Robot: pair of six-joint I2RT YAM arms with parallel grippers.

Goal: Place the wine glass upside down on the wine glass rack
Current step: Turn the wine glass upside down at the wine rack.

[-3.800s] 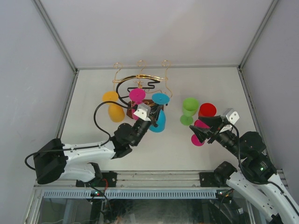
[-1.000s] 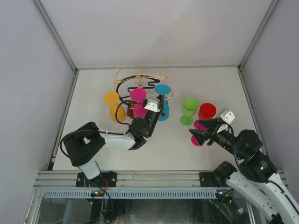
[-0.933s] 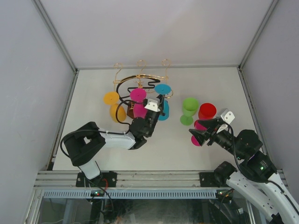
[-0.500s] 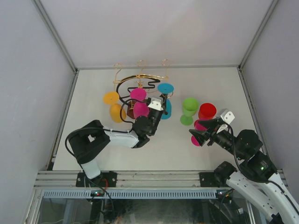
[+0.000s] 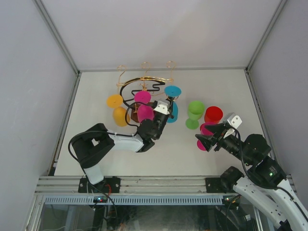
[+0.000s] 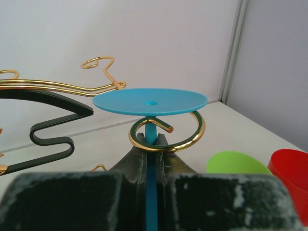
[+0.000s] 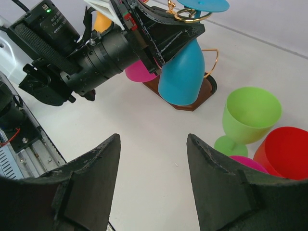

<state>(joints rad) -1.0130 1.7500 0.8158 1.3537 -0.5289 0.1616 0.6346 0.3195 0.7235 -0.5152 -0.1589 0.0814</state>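
Wine glass [image 6: 150, 101], blue and upside down, has its stem inside a gold ring of the rack [image 6: 57, 86] and its foot just above that ring; the left pincer [image 6: 150, 144] is clenched on the stem and hides the bowl from its own camera. A pink glass [image 5: 142, 97] and an orange glass [image 5: 114, 101] hang at the rack, while right of it stand a green glass [image 7: 250, 113] and a red glass [image 7: 284, 149], the latter cut off. Farther right of the rack the right pincer [image 7: 153, 139] hangs released and empty over the white surface [image 5: 216, 82].

Green glass [image 5: 195, 111] upright on white table [image 5: 226, 86]; red glass [image 5: 213, 114] just beside it.
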